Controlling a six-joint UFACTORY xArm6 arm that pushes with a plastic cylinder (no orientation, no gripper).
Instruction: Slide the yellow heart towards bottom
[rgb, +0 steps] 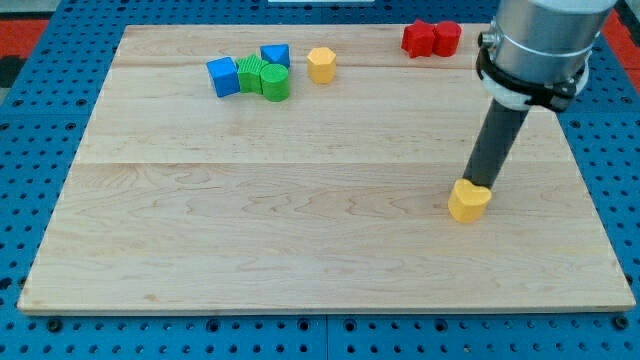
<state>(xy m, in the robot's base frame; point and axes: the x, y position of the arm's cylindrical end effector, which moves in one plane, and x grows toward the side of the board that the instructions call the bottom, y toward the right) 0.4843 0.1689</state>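
The yellow heart (468, 201) lies on the wooden board (300, 230) at the view's right, a little below mid-height. My tip (479, 183) stands right at the heart's upper edge, touching it or nearly so, on its top-right side. The dark rod rises from there to the grey arm body at the view's top right.
A yellow hexagon block (321, 64) sits near the top centre. To its left are a blue triangle-like block (275, 55), two green blocks (265, 78) and a blue cube (223, 76). Two red blocks (431, 39) sit at the top right edge, near the arm.
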